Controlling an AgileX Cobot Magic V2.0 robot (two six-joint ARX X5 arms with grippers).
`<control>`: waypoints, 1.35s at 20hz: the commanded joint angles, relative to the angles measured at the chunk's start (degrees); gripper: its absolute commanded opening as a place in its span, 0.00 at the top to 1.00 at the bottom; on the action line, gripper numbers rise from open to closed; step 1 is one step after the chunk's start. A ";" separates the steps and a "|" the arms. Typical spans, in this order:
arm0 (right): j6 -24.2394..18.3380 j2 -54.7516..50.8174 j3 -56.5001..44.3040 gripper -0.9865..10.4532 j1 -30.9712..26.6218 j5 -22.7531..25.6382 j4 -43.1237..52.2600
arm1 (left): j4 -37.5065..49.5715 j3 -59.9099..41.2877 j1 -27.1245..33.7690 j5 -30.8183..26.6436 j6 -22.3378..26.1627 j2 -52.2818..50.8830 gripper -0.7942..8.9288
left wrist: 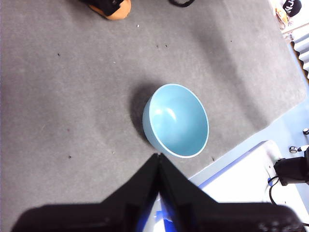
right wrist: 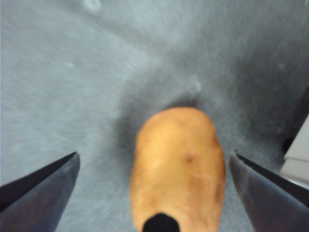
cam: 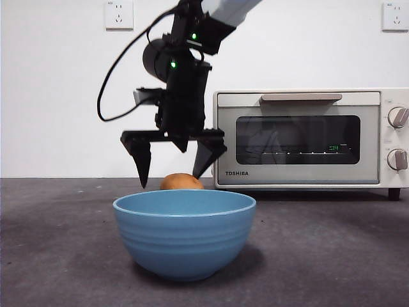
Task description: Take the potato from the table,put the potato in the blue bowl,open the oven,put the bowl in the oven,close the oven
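The orange-brown potato [cam: 182, 182] [right wrist: 178, 164] lies on the dark grey table [cam: 57, 243], behind the blue bowl [cam: 185, 233] and just left of the oven [cam: 307, 137]. My right gripper [cam: 170, 180] [right wrist: 154, 154] hangs open right above the potato, with one jaw on each side and neither touching it. The bowl stands upright and empty near the table's front. In the left wrist view, my left gripper [left wrist: 158, 158] is shut on nothing, held high over the table and looking down on the bowl [left wrist: 176, 121]. The oven door is closed.
The cream-white oven stands at the back right against the wall, its beige handle [cam: 301, 97] at the top and two knobs [cam: 397, 117] at the right. The potato [left wrist: 116, 8] also shows far off in the left wrist view.
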 commanded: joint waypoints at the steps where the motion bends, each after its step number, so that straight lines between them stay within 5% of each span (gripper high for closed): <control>1: 1.81 1.90 0.11 0.31 -0.46 0.15 -0.20 | -0.04 0.31 -0.13 0.39 1.25 -0.04 0.92; 5: 2.29 3.30 0.11 0.37 -0.98 -0.42 -0.81 | -0.02 0.31 -0.13 0.39 1.27 0.72 0.92; 10: 3.74 3.56 0.11 0.93 -1.18 -0.17 -1.97 | 0.02 0.31 -0.13 0.37 1.31 1.42 0.92; 16: 5.31 1.60 2.75 0.92 -0.63 0.70 -5.57 | 0.20 0.31 -0.13 0.39 1.31 1.42 0.92; 27: 4.92 -9.79 18.95 0.92 7.65 -0.33 -30.32 | 0.24 0.31 -0.13 0.42 1.31 1.40 0.92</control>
